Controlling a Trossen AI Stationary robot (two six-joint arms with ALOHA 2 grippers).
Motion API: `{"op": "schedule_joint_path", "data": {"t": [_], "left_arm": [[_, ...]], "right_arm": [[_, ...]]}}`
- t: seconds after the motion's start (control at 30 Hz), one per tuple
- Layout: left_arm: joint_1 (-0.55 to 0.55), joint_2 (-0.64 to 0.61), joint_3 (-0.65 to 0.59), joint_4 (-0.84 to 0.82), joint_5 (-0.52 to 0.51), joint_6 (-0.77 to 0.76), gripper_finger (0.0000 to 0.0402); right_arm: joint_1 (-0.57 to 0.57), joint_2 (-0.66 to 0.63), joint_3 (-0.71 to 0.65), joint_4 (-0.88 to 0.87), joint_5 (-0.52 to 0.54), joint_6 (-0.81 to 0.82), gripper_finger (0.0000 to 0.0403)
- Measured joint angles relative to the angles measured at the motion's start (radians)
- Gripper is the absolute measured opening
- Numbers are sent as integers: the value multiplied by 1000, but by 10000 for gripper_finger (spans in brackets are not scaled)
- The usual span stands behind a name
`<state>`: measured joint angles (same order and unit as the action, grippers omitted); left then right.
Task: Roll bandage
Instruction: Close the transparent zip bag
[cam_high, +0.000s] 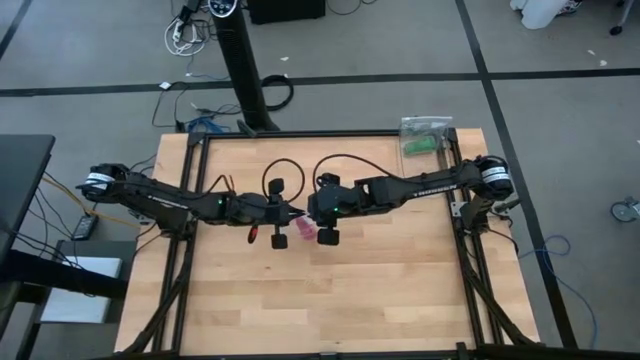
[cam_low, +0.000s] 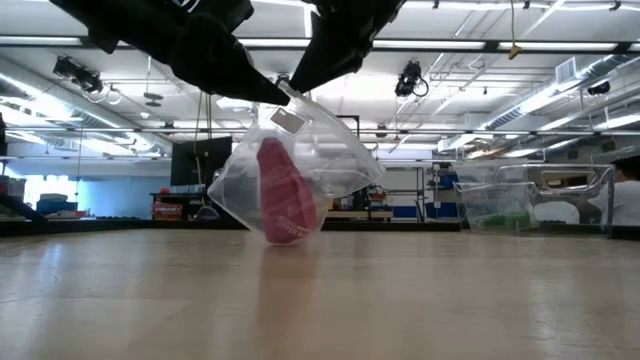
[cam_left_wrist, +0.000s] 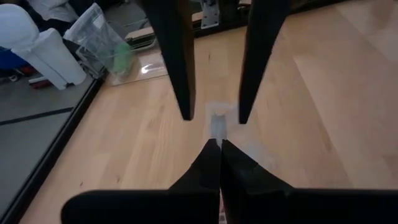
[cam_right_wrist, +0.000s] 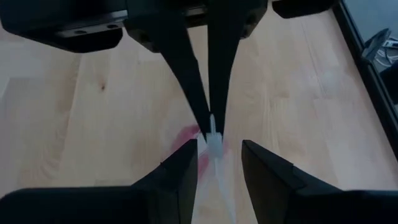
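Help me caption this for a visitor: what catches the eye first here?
A clear plastic bag with the magenta-pink bandage inside hangs at mid-table, its bottom on the wood. The left gripper pinches the bag's top edge shut, and the right gripper stands open around that edge.

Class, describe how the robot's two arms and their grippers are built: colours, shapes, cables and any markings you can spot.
Both arms are dark, slender and jointed, with silver-ringed motor housings at the shoulders. The right arm carries pale lettering along its forearm; the left arm shows small orange-red accents. Black cables loop above both wrists. The left gripper and right gripper each have two flat, dark, tapering fingers.
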<state>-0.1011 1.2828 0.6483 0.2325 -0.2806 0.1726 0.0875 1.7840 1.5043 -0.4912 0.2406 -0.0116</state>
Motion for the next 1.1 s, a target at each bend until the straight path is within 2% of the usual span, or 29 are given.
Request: {"op": "schedule_joint_path", "data": {"t": [0.3, 0.57, 1.1], "left_arm": [[0, 0, 0, 26, 5, -1, 1], [0, 0, 0, 27, 5, -1, 1], [-1, -6, -1, 26, 1, -16, 1]], "right_arm": [[-22, 0, 0, -4, -60, -7, 84], [-24, 0, 0, -18, -71, -27, 13], [1, -6, 4, -109, -66, -7, 4]]}}
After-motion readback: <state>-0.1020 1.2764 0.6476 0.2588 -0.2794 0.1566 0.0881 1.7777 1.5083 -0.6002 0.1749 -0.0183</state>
